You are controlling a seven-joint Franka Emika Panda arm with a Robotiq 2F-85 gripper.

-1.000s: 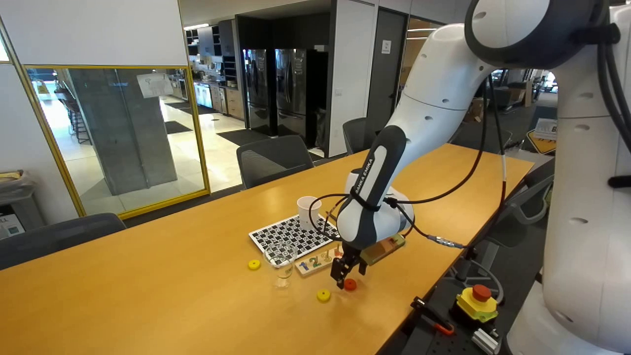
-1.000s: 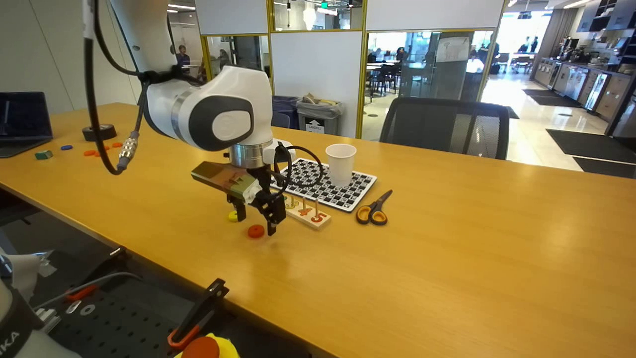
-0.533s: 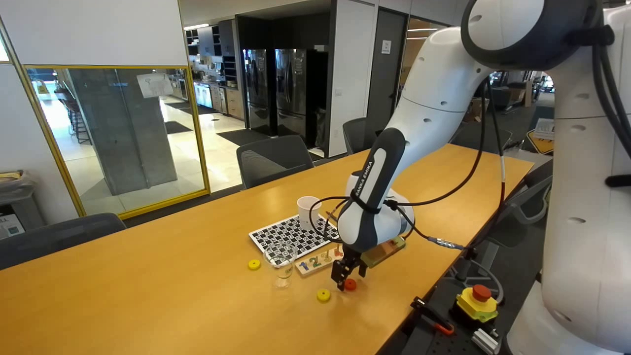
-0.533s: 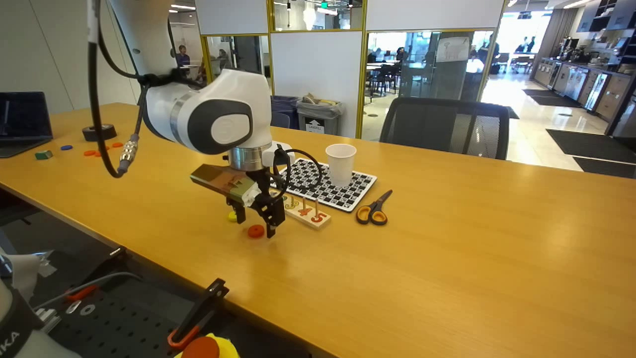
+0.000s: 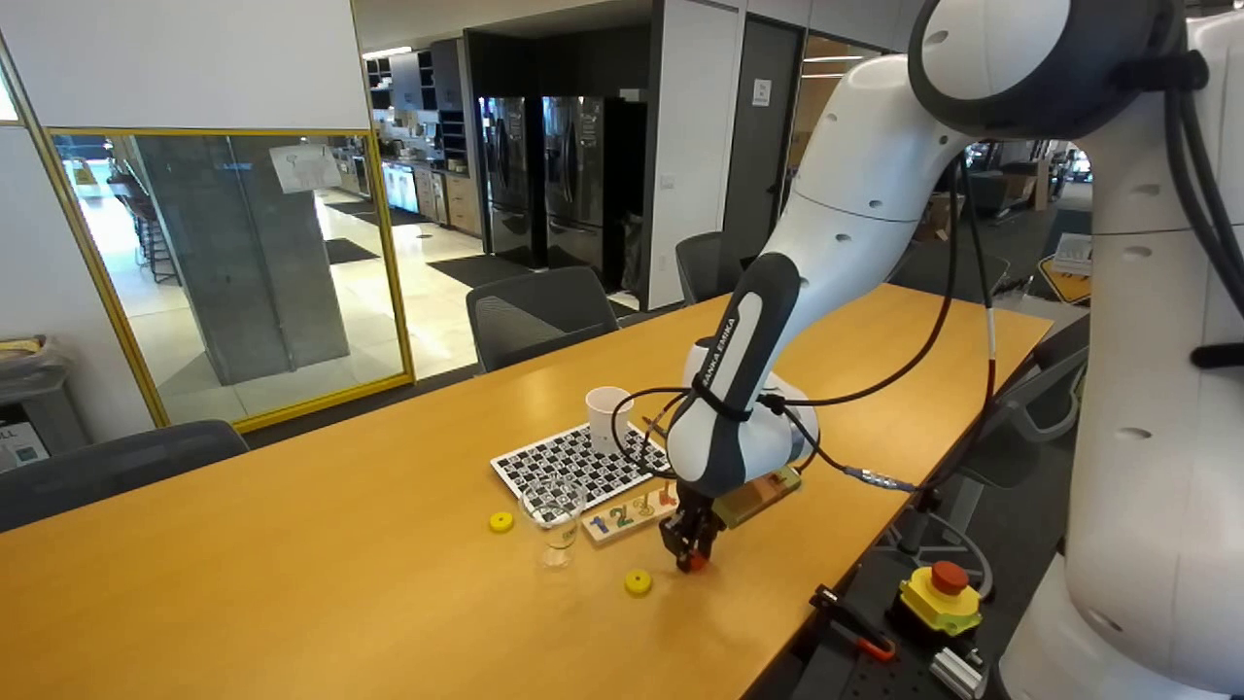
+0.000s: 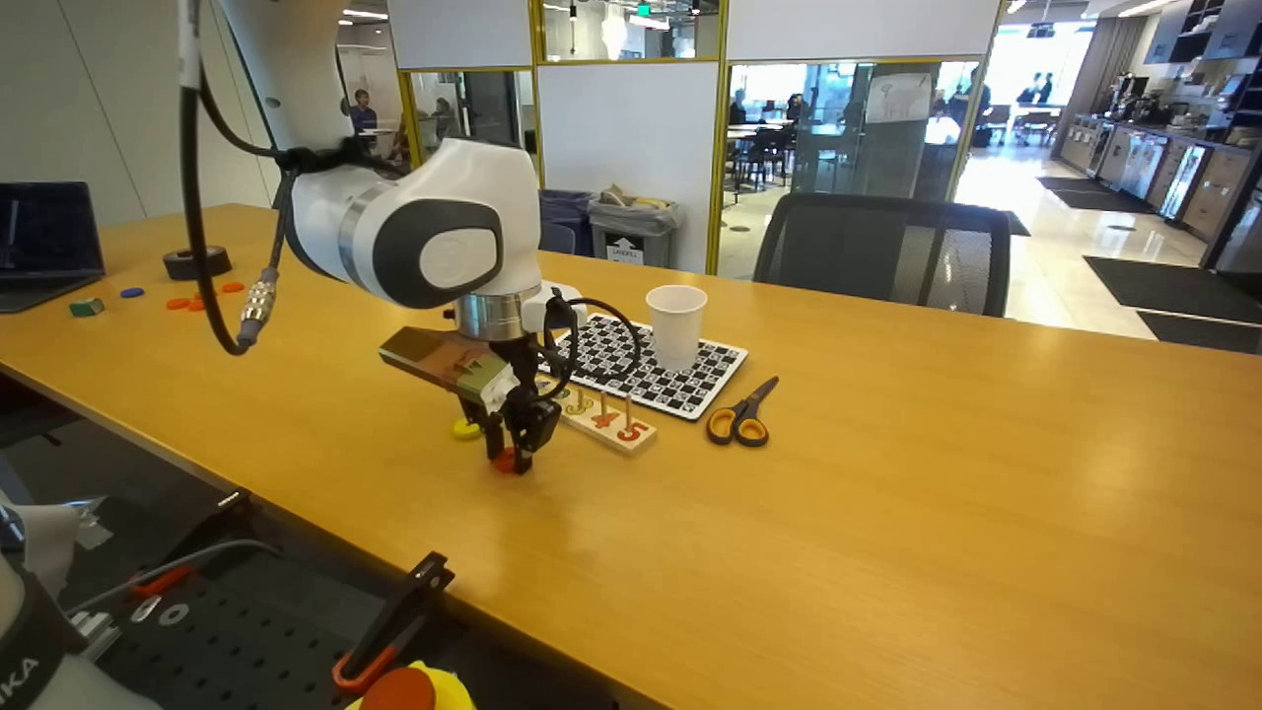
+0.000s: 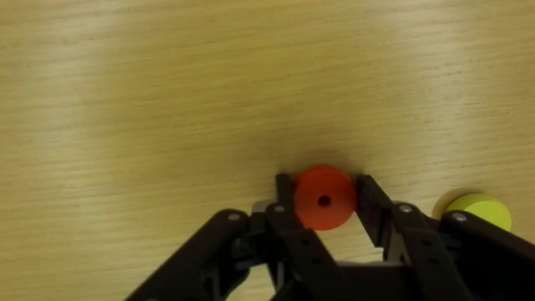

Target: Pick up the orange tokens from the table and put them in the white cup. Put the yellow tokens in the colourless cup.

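Orange-red and round, the token (image 7: 324, 187) lies flat on the table (image 5: 389, 583) near the number board (image 5: 630, 518), its hole facing up (a circle, equally wide every way). The gripper (image 7: 324, 190), narrowly parted, pinches it from both sides, pointing down beneath the bent arm (image 5: 855, 214).

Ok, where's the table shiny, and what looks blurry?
In an exterior view, the table has a pale shine toward the picture's right; in the wrist view, it shows whitish patches, a dark shadow lies by the orange token, and the end effector looks soft-edged.
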